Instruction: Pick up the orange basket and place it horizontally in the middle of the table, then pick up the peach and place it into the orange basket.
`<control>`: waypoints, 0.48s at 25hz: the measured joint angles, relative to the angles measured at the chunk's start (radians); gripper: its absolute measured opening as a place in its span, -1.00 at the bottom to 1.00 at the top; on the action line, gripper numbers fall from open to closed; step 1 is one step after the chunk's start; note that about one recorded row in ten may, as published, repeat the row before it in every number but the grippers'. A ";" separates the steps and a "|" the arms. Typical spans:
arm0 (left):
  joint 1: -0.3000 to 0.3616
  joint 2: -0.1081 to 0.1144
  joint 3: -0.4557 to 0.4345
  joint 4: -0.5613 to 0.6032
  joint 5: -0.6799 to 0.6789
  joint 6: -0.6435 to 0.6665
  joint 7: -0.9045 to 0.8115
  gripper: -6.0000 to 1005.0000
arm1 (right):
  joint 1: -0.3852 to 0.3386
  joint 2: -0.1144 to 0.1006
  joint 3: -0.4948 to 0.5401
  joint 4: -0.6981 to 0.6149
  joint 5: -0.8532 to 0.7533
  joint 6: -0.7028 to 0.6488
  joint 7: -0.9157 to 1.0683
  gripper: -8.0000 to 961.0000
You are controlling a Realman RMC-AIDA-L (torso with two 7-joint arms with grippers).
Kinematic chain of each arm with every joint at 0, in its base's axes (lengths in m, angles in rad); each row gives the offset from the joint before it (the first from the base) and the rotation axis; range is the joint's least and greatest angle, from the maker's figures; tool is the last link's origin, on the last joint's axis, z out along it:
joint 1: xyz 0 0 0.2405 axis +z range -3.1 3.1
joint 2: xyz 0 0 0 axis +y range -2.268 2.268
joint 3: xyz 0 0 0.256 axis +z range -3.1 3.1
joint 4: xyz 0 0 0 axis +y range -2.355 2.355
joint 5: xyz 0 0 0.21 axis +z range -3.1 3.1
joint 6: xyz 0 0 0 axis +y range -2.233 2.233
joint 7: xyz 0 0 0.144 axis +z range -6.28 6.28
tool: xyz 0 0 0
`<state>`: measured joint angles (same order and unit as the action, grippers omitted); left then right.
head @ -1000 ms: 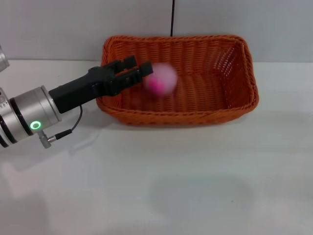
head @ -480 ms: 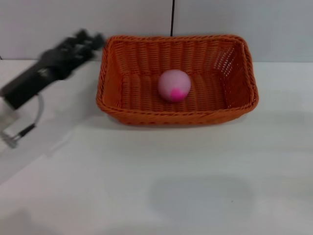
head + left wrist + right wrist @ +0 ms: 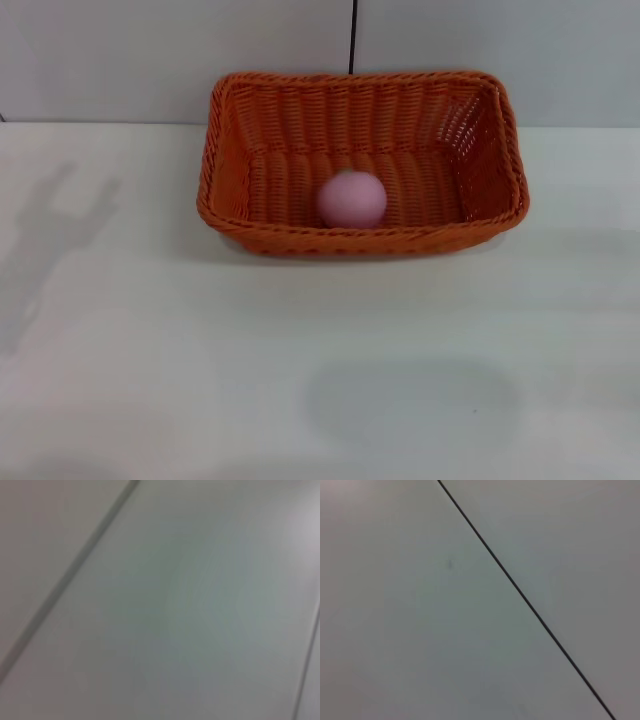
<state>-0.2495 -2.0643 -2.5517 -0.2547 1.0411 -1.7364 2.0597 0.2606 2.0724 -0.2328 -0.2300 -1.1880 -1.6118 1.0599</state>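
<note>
The orange basket [image 3: 362,160] stands lengthwise across the far middle of the white table [image 3: 320,370] in the head view. The pink peach [image 3: 352,199] lies on the basket's floor, near its front wall. Neither gripper shows in any view. Only a grey arm shadow falls on the table at the left. Both wrist views show plain grey surface with a seam line.
A grey wall with a dark vertical seam [image 3: 354,36] rises right behind the basket. White tabletop stretches in front of the basket and to both sides.
The left gripper let go of the peach over the basket, pulled back to the left and left the head view. The peach dropped and rolled toward the basket's front wall.
</note>
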 joint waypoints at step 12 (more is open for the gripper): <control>0.030 -0.004 -0.112 0.082 -0.046 -0.112 0.266 0.71 | -0.016 0.002 0.029 0.011 0.003 0.027 -0.002 0.14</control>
<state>-0.2195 -2.0680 -2.6633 -0.1725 0.9949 -1.8480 2.3258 0.2441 2.0739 -0.2042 -0.2191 -1.1849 -1.5846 1.0584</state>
